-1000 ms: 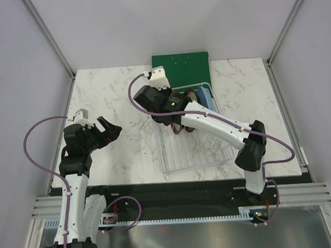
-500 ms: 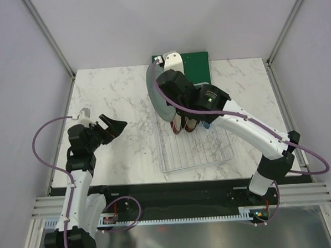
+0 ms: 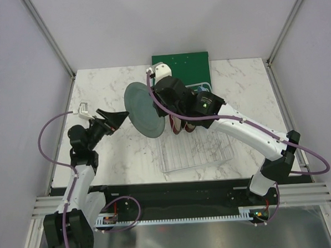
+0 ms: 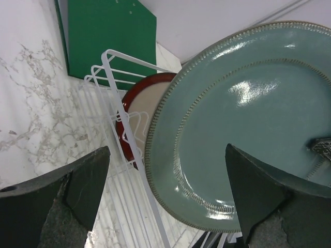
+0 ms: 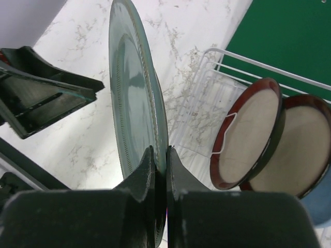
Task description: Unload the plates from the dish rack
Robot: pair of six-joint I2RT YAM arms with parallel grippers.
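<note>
My right gripper (image 3: 160, 102) is shut on the rim of the grey-green plate (image 3: 143, 109) and holds it on edge in the air, left of the white wire dish rack (image 3: 196, 150). The plate also shows in the right wrist view (image 5: 135, 98) and fills the left wrist view (image 4: 243, 119). My left gripper (image 3: 116, 119) is open, its fingers pointing at the plate's face, close to it. Two red-brown plates with cream centres (image 5: 248, 134) (image 5: 297, 150) stand in the rack. A light blue plate (image 3: 207, 98) stands behind them.
A flat dark green board (image 3: 182, 68) lies at the back of the marble table, behind the rack. The rack's near half holds no plates. The left arm's purple cable loops over the table's left side.
My right gripper has lifted the grey-green plate out of the rack and swung it left. My left gripper has moved right and up toward the plate.
</note>
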